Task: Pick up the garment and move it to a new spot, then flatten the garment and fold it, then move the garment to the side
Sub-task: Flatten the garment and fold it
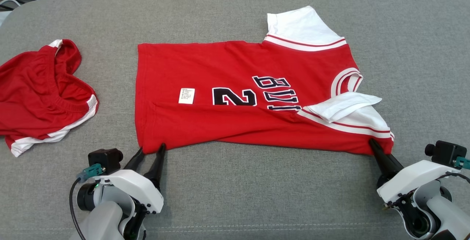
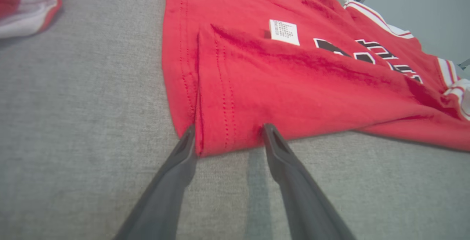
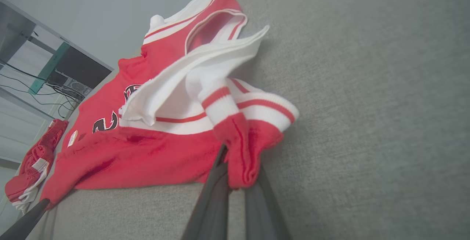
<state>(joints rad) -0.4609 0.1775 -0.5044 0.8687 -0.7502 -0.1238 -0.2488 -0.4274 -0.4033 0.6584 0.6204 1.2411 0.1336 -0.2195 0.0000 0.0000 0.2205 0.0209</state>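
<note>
While right gripper (image 1: 371, 143) fingers clamp tight on jersey (image 1: 238, 67) shoulder corner, left gripper (image 1: 152, 147) fingers spread wide, straddling hem corner, nothing gripped.

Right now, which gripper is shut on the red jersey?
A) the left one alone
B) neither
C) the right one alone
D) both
C: the right gripper pinches a corner of the jersey by the sleeve, while the left gripper stands open astride the hem corner.
</note>
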